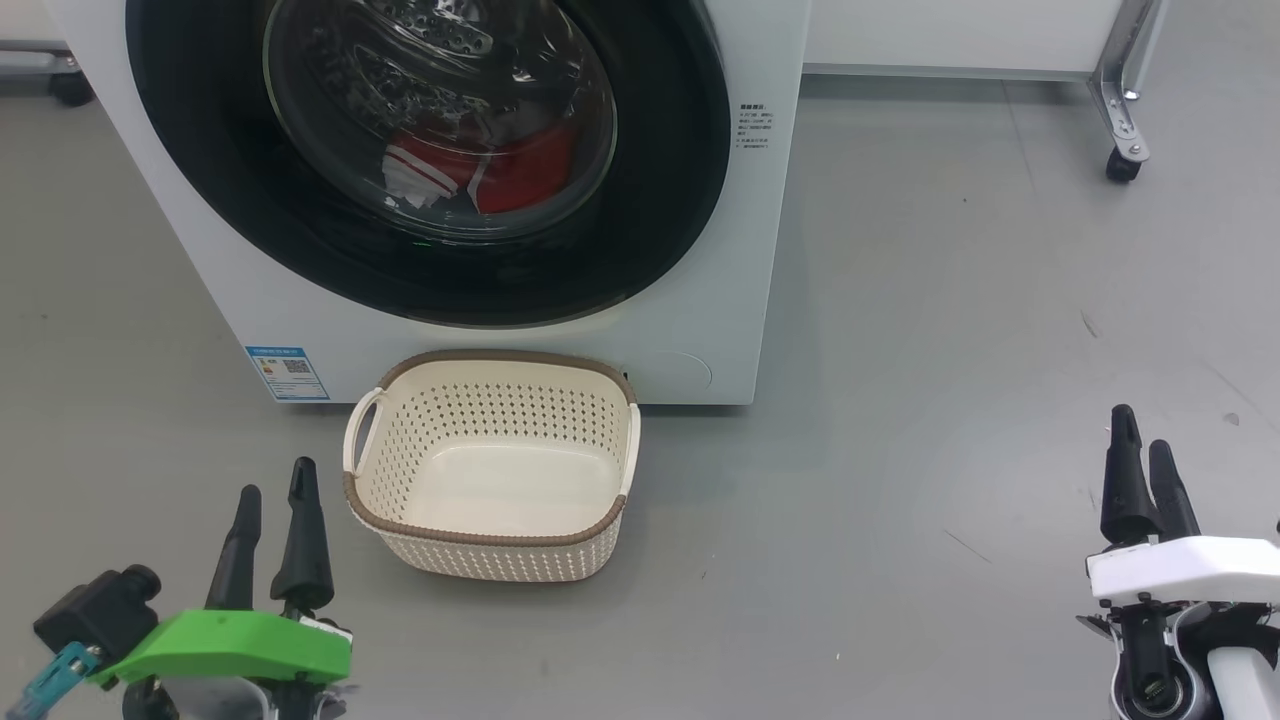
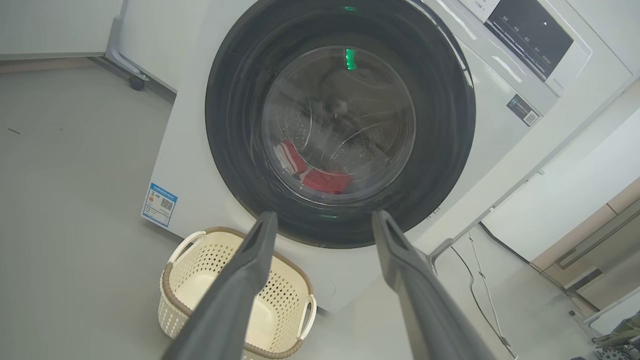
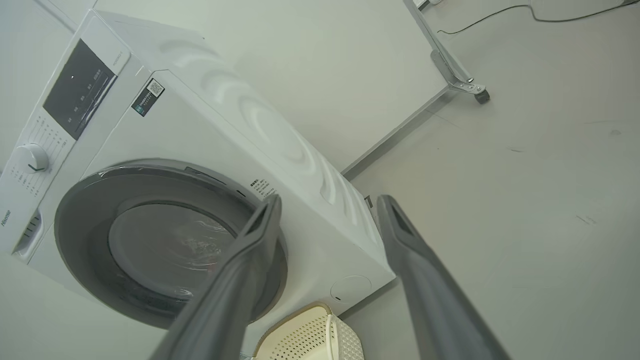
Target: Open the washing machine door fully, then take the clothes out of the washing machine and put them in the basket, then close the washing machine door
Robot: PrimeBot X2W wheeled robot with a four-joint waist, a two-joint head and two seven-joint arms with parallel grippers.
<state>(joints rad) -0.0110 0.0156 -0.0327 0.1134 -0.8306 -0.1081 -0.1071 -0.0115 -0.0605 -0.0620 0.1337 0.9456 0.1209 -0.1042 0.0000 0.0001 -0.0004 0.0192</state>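
- Standing straight ahead of the left gripper [image 1: 277, 478], and ahead and off to the left of the right gripper [image 1: 1140, 428]: washing machine [image 1: 760, 250], white, front turned toward both, set on the grey floor [image 1: 950, 350].
- Shut flush against that front, beyond the left fingertips: washing machine door [image 1: 660, 200], with a wide glossy black rim round a bulging clear glass centre.
- Sitting on the floor between the left gripper and the washer, just to the right of the left fingers and apart from them: basket [image 1: 500, 357], cream, perforated, brown-rimmed, upright, its pale bottom showing. Close against the foot of the washer below the door; touching or not, hard to tell.
- Lying low behind the door glass, farther from both grippers than the basket: clothes [image 1: 520, 170], red with white stripes, bunched together.
- Released, fingers spread and gripping nothing: left gripper, aimed in the left wrist view at the lower part of the door, with a green bracket [image 1: 230, 645] at its base.
- Released likewise, fingers parted in the right wrist view and gripping nothing: right gripper, over bare floor well to the right of basket and washer, rising from a white housing [image 1: 1185, 565].
- Stuck on the lower corner of the washer front, ahead of the left gripper and left of the basket: blue label [image 1: 287, 372].
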